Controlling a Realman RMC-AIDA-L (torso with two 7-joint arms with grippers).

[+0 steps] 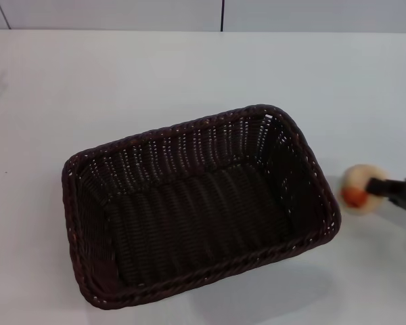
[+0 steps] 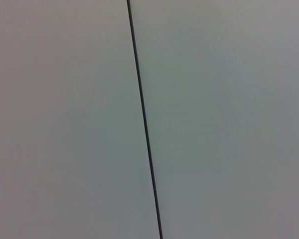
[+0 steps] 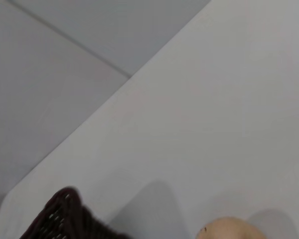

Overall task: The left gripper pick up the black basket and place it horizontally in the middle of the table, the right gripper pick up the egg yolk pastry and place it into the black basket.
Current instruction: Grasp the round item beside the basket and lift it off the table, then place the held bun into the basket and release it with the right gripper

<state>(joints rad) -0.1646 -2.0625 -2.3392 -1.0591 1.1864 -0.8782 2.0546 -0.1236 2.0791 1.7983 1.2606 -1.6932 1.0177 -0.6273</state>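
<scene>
Right hand [image 1: 373, 190], clenched on the egg yolk pastry [image 1: 357, 189] near the tabletop's [image 1: 88, 88] right edge, must next lift it clear of the black basket [image 1: 196, 203].

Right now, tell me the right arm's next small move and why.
Probably lift the egg yolk pastry up, clear of the black basket's rim. The right gripper appears shut on it, lifted beside the basket's right end; the basket sits mid-table, nothing in it. Left gripper is out of view.

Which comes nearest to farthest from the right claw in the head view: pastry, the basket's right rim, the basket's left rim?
1. Egg yolk pastry, at the right claw tips.
2. Black basket's right rim, just left of the pastry.
3. Basket's left rim, across the table.
</scene>
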